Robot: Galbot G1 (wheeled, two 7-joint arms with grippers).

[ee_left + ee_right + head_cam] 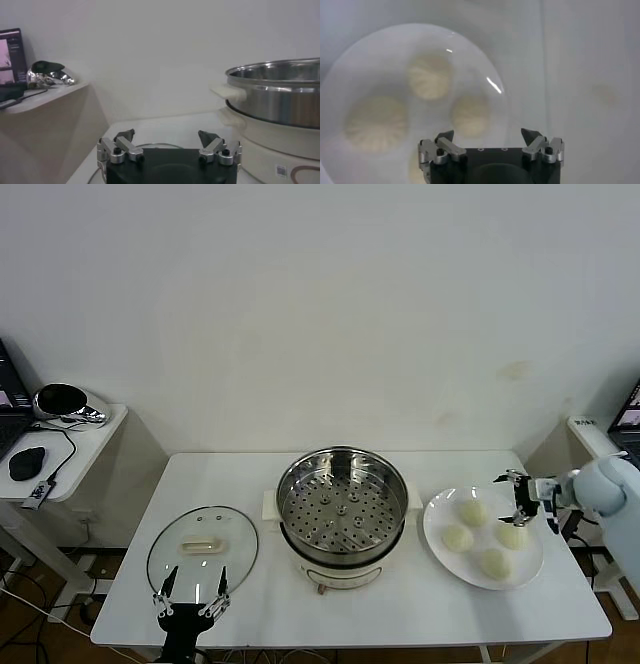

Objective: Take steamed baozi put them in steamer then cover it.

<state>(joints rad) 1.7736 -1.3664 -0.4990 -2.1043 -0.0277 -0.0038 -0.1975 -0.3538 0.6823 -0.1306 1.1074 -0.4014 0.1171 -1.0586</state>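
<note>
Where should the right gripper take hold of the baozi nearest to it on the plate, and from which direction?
Grip the nearest baozi across its round sides, low on the dome, coming from above. It sits flat on the white plate, with neighbours close, so a side approach would likely bump them. The right gripper is open above it; the left gripper waits by the glass lid.

No text, brand or number could be read anywhere in these views. The steamer (280, 105) carried a small square code sticker (281, 171) low on its white base, seen in the left wrist view, but its pattern was too fine to make out and no letters stood beside it. A lit screen (11, 56) on the side shelf beyond the desk's left edge showed only a pinkish blur.
</note>
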